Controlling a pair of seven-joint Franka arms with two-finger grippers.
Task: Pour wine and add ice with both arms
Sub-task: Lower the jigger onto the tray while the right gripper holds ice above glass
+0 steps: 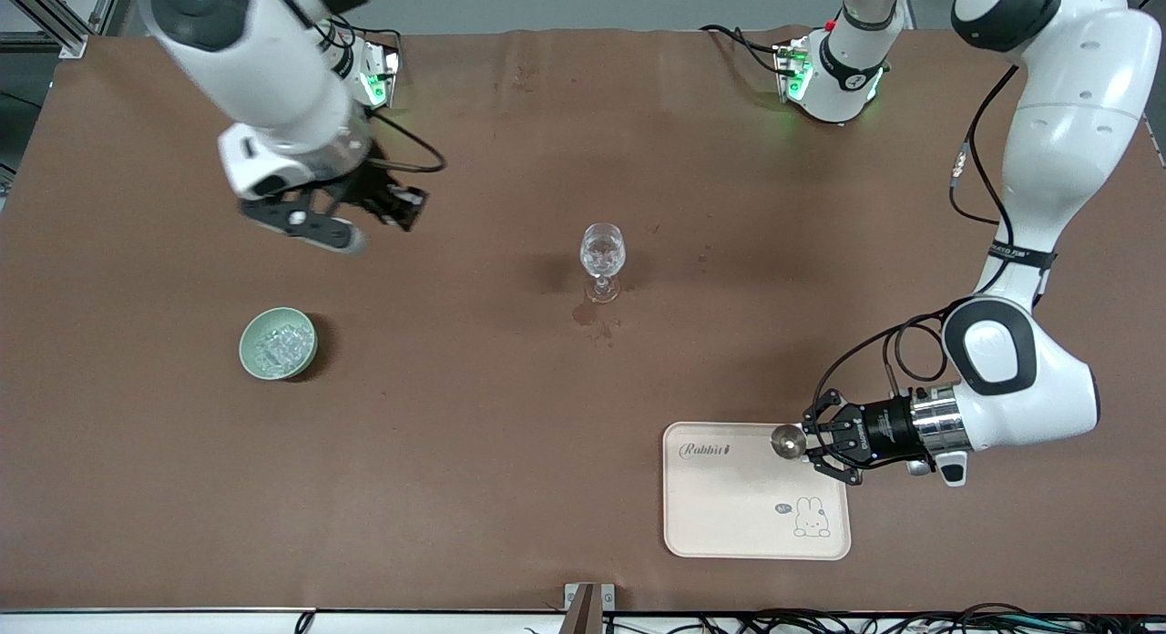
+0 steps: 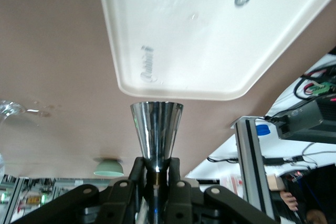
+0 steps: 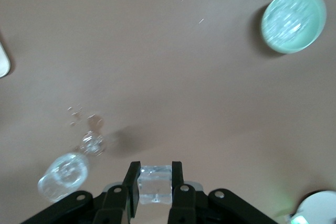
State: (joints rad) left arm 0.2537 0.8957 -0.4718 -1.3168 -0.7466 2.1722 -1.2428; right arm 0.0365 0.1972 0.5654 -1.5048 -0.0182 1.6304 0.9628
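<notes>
Landmark: clear stemmed wine glass (image 1: 602,260), standing upright mid brown tabletop (image 1: 510,434).

Right tool (image 3: 155,184) is hanging over bare tabletop betw. glass & right arm's base, fingers clamping one clear ice cube (image 3: 155,184).

Pale green round bowl (image 1: 278,343) w/ more ice (image 1: 281,344) is sitting nearer front cam than glass, toward right arm's end.

Left tool (image 1: 811,441) is closed on shiny steel cone-shaped jigger (image 1: 788,441), held roughly upright over edge of cream rectangular rabbit-print tray (image 1: 729,516); tray is lying nearer cam than glass, toward left arm's end.
</notes>
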